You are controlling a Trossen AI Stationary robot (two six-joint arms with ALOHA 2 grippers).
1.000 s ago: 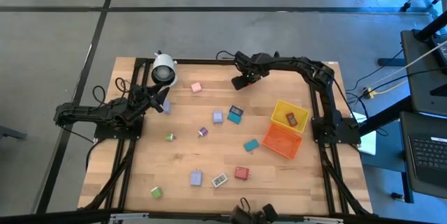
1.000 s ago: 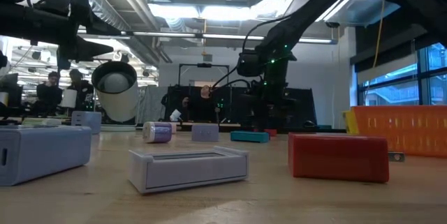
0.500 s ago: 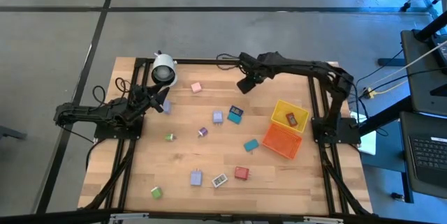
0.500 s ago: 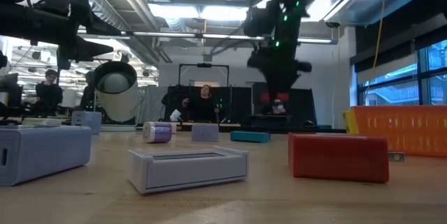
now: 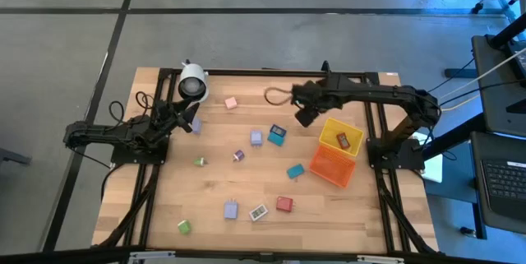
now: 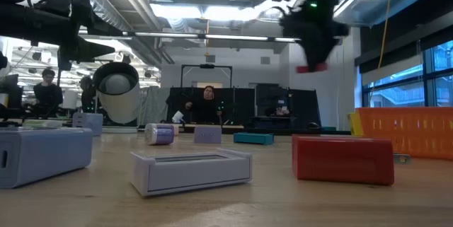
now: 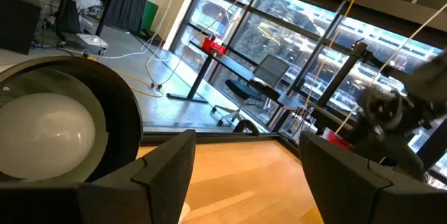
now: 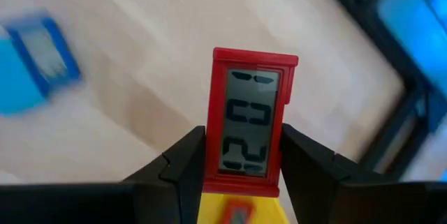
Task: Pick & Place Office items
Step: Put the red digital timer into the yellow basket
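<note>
My right gripper (image 5: 304, 117) is shut on a small red clock with a grey display (image 8: 253, 123), high above the table next to the yellow bin (image 5: 330, 123); the clock also shows in the low view (image 6: 312, 66). My left gripper (image 5: 188, 121) is open and empty near the table's left edge, just before the white cylinder (image 5: 192, 83). Small items lie flat on the table: pink (image 5: 231, 102), blue (image 5: 277, 135), lavender (image 5: 257, 138), teal (image 5: 295, 170), red (image 5: 284, 204), white (image 5: 258, 212). My right gripper pinches the red clock's two long sides (image 8: 209, 155) between its two fingers, near one short end. The rest of the clock sticks out past the fingertips. The clock is lifted clear of the table and hangs below the gripper in the low view.
An orange bin (image 5: 332, 167) touches the yellow bin, which holds a red piece (image 5: 343, 140). More small pieces lie near the front: lavender (image 5: 232, 209), green (image 5: 183, 226); and mid-table: green (image 5: 200, 161), purple (image 5: 238, 155). A black frame runs along the table's far edge (image 5: 246, 72).
My right gripper has gone from the table's far edge toward the near right, up to the yellow bin, and has risen well above the table.
</note>
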